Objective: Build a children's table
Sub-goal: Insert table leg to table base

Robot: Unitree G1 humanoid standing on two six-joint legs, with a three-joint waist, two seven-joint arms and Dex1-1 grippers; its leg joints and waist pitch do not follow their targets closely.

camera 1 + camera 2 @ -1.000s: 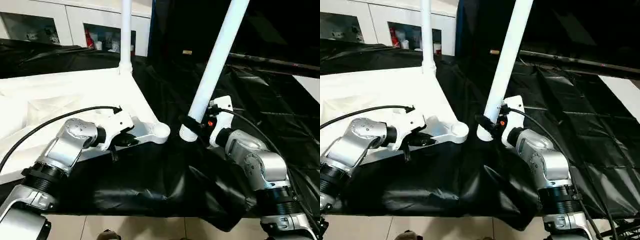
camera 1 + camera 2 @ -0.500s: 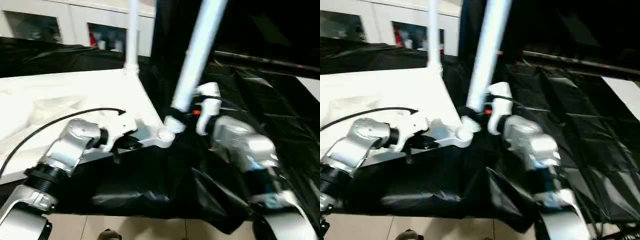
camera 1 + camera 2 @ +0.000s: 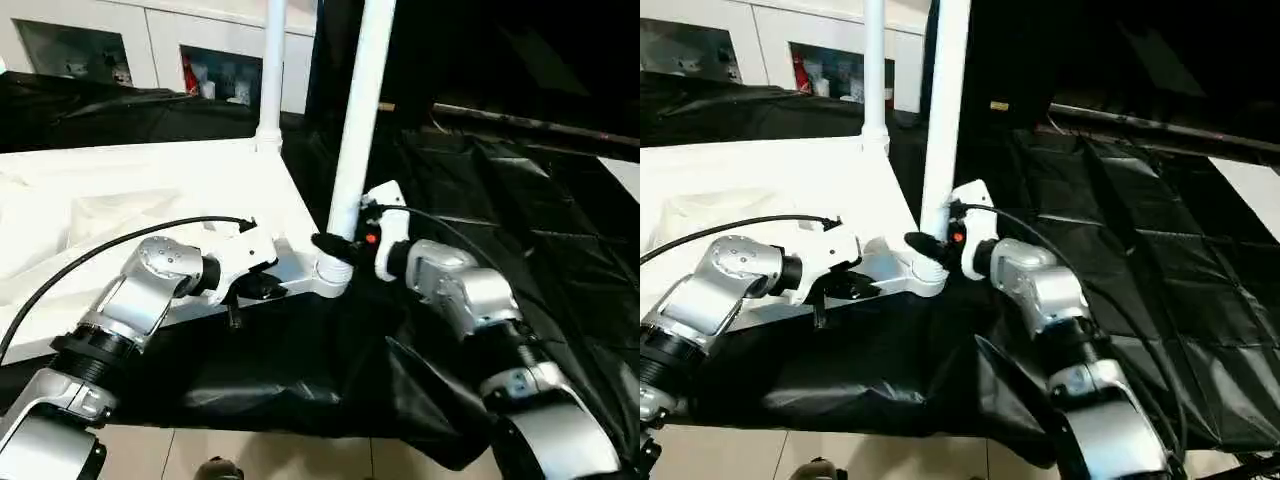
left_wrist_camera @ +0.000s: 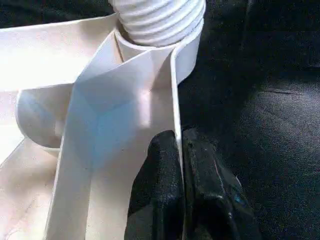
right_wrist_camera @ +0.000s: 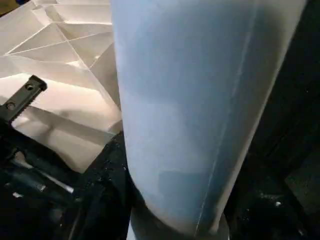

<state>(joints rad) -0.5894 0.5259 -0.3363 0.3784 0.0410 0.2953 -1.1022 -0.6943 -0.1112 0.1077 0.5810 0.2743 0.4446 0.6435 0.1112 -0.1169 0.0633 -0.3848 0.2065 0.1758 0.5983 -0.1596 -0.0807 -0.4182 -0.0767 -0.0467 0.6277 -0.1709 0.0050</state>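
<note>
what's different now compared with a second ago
The right gripper has carried its white tube leg from off the tabletop's near corner over to the corner socket, tipping it from a slant to nearly upright, its threaded end at the socket's mouth. The left gripper stays pinched on the tabletop rim; the far leg stands as before.

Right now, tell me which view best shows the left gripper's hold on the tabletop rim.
Left wrist view: the left gripper pinches the tabletop rim up close. Both eye views show it from the side, smaller.
</note>
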